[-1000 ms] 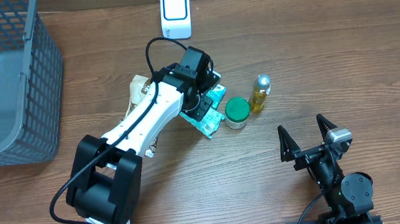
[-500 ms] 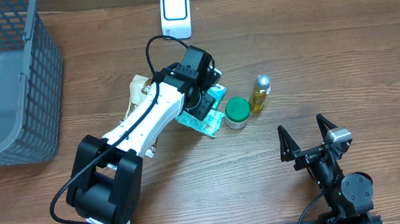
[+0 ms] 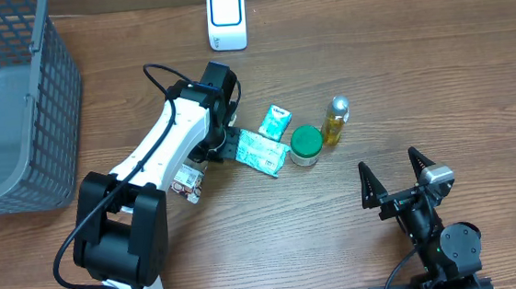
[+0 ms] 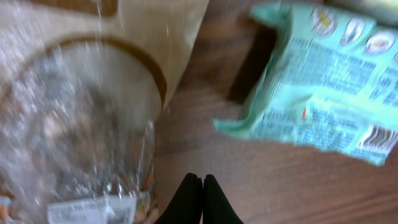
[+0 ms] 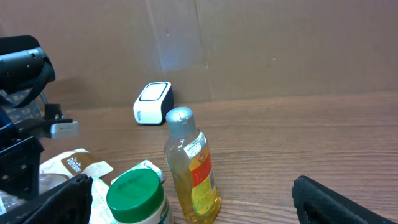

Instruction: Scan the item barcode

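The white barcode scanner (image 3: 226,19) stands at the back of the table. A mint-green packet (image 3: 260,152) lies flat on the wood, its printed side with a barcode up (image 4: 323,93). My left gripper (image 3: 224,149) is shut and empty, its fingertips (image 4: 202,180) over bare wood between that packet and a clear-and-brown snack bag (image 4: 74,124). The arm hides most of the snack bag (image 3: 187,180) from above. My right gripper (image 3: 394,178) stands open and empty near the front right.
A smaller green packet (image 3: 276,121), a green-lidded jar (image 3: 306,144) and a yellow bottle (image 3: 335,120) stand right of the flat packet. A grey mesh basket (image 3: 15,99) fills the far left.
My left gripper has let go of the green packet, swung left off it and shut again. The packet now lies uncovered, with the smaller one behind it. The right arm is still.
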`<state>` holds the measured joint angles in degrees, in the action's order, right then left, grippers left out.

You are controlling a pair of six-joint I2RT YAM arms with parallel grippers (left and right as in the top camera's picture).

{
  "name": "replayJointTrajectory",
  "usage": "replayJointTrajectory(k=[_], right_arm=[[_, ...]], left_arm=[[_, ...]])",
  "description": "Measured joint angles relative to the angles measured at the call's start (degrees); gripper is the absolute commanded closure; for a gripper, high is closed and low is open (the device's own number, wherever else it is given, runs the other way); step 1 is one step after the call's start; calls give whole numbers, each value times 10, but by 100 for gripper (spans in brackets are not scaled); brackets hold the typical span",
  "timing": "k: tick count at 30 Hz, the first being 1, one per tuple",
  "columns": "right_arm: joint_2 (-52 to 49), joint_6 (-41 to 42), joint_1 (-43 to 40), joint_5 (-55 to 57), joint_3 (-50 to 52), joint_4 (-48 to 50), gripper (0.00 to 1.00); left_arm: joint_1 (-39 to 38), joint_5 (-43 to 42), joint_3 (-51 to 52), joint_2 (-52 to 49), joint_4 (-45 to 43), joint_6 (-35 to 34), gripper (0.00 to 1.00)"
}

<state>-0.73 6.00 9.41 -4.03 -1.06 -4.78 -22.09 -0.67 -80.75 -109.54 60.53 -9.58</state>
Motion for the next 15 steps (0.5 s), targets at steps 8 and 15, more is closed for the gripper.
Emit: replayJointTrajectory(k=[8,15], right_arm=[[0,0,0,0,0,0,0],[0,0,0,0,0,0,0]], left_arm=[[-9,-25,22,0,-26,-32,95],[-12,-32,65,0,-81,-41,96]])
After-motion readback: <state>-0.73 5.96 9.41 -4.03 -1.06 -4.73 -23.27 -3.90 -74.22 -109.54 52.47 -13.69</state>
